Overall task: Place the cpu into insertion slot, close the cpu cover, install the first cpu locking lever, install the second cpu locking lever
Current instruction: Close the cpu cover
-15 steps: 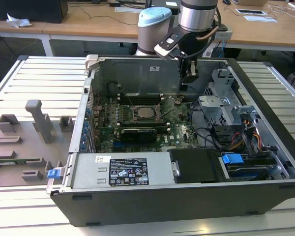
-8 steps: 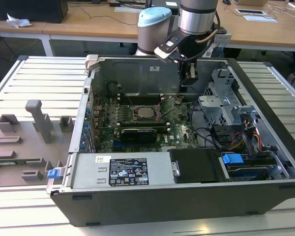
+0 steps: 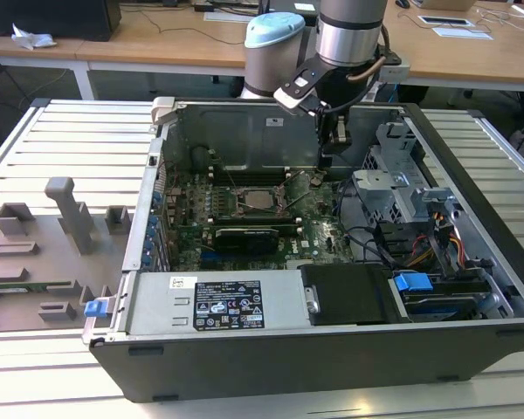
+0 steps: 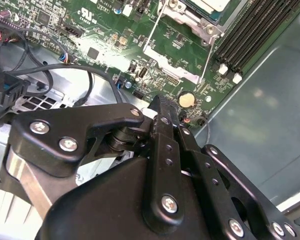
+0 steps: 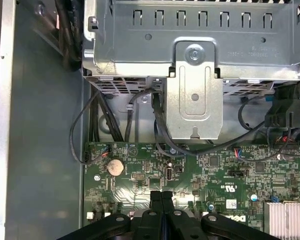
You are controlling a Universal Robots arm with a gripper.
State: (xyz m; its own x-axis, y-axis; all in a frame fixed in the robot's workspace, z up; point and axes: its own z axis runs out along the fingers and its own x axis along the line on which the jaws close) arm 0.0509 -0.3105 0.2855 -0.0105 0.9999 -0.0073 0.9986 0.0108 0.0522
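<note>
Exterior view, near to far: case [image 3: 271,375] sits open on a slatted table [image 3: 70,131]. PSU [image 3: 227,305] runs along the near edge. Black card [image 3: 244,236] lies behind it on the board [image 3: 319,240]. Slot [image 3: 234,202] is at 12 o'clock from the card, with the cpu [image 3: 260,199] seated in it, silver top up.

Second wrist view: cpu [image 4: 207,4] has the silvery cover [image 4: 190,19] swung up off it, which looks open. 2 thin wire levers [image 4: 154,27] run out from the slot corners over the board; cannot tell if they are latched. RAM slots [image 4: 255,30] are just beside the slot.

Gripper [image 3: 327,157] is at 2 o'clock from the slot, apart from the cpu, hanging over the board. In both wrist views the gripper [image 4: 162,102] [image 5: 161,194] has its fingers pressed together with no gap, holding nothing. Its tips are near the coin battery [image 4: 186,99] [image 5: 115,166]; cannot tell if they touch the board.

Drive cage [image 3: 393,183] is at 3 o'clock from the gripper. Arm [image 3: 349,35] comes down from 12 o'clock over the case's back wall. Grey fixture plate [image 3: 44,253] lies on the table at 9 o'clock from the case.
</note>
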